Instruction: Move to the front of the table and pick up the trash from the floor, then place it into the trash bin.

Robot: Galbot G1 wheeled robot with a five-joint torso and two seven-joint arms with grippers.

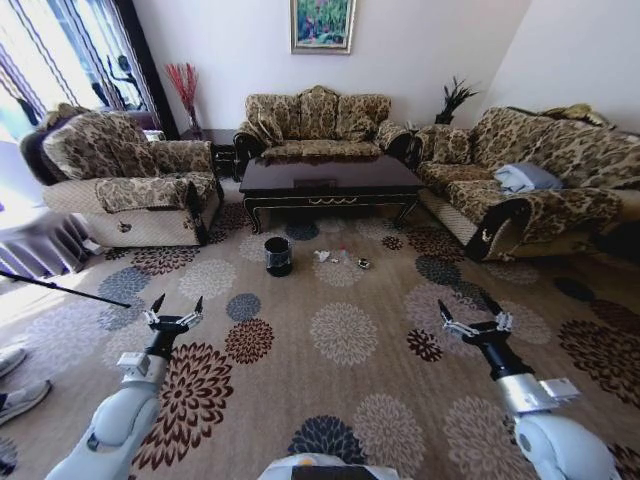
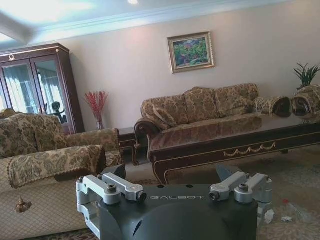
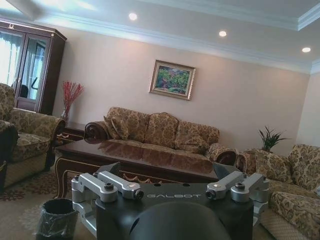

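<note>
White scraps of trash (image 1: 322, 256) are left unpicked on the floor (image 1: 345, 330) beside the bin (image 1: 278, 255), while both grippers, left (image 1: 176, 307) and right (image 1: 473, 319), are held spread and empty.

You get a bright room; daylight pours in through the window (image 1: 35, 50) at the far left of the head view and blows out to white there; the floor (image 1: 60, 300) beneath it is washed pale; recessed ceiling lights (image 3: 132, 16) glow in the right wrist view; the glossy coffee table (image 3: 150, 157) mirrors the sofa; the head view bends straight lines toward its edges; your left wrist view is hazy, with a blown-out ceiling (image 2: 45, 10).
</note>
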